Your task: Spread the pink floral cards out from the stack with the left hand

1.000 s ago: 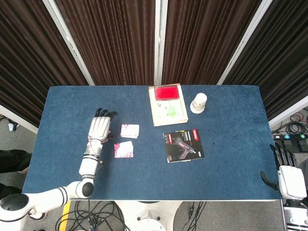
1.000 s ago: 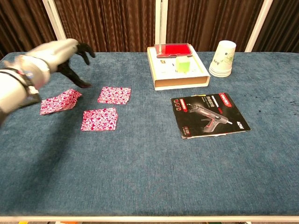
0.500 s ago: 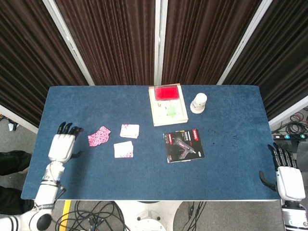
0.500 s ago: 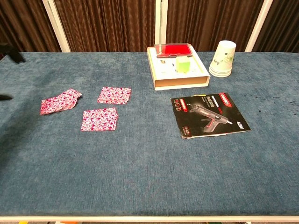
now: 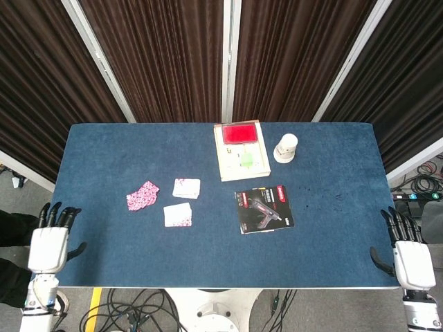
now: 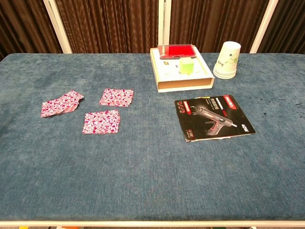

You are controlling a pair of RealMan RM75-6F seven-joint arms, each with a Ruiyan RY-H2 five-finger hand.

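The small stack of pink floral cards (image 5: 142, 196) (image 6: 61, 103) lies left of centre on the blue table, slightly fanned. Two single pink floral cards lie beside it: one (image 5: 186, 188) (image 6: 116, 97) farther back, one (image 5: 178, 215) (image 6: 101, 122) nearer the front. My left hand (image 5: 49, 241) hangs off the table's left front corner, fingers apart, holding nothing. My right hand (image 5: 407, 250) hangs off the right front corner, fingers apart and empty. Neither hand shows in the chest view.
A shallow cardboard box (image 5: 241, 150) (image 6: 181, 68) with a red item and a green block stands at the back centre. A white paper cup (image 5: 285, 147) (image 6: 228, 59) is to its right. A glue-gun leaflet (image 5: 264, 209) (image 6: 214, 117) lies right of centre.
My left hand has drawn back from over the card stack, leftward and toward the front, off the table edge. The stack is now uncovered. The right hand has barely moved.
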